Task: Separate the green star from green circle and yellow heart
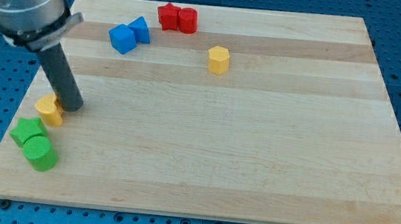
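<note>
The arm carries no claw, so no spread, pressed-together or pinching state applies; it ends in a straight dark rod. The tip [71, 107] rests on the wooden surface [256, 148] near the view's left edge.

Position of the task blocks relative to the tip:
- The yellow heart [50, 110] lies just to the view's left of the tip, touching it or very nearly so; contact cannot be confirmed.
- The green star [28, 132] lies below and to the left of the tip, just beyond the yellow heart and close against it.
- The green circle [40, 153] lies below and to the right of the green star, touching it, and is the block farthest from the tip in this group.

The three blocks form a tight cluster at the lower left corner of the surface.

Other blocks, all well apart from the tip:
- Two blue blocks [129, 34], touching each other, toward the view's top.
- Two red blocks [177, 18], side by side, at the top edge.
- A yellow hexagonal block [219, 59], alone, up and to the right.
</note>
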Tool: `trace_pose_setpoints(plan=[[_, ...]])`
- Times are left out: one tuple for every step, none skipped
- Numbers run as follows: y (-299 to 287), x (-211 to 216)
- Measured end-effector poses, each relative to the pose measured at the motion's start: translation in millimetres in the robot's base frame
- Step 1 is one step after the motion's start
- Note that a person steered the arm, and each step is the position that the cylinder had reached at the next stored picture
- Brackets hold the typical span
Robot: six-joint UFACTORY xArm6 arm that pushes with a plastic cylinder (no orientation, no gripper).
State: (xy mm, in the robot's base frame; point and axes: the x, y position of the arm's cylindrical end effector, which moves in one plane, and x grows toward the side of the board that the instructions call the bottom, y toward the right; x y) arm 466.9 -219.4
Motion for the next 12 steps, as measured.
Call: trace_pose_setpoints(plan=[[12.9, 23.6], [22.5, 20.0], [12.7, -58.7], [-43.1, -109.9], [-81.9, -108.1], [-85.4, -104.0], [-85.6, -50.1], [-85.5, 22.6], [-83.9, 85.2], [-40.4, 85.9], [6.0, 41.6], [36.1, 8.7]])
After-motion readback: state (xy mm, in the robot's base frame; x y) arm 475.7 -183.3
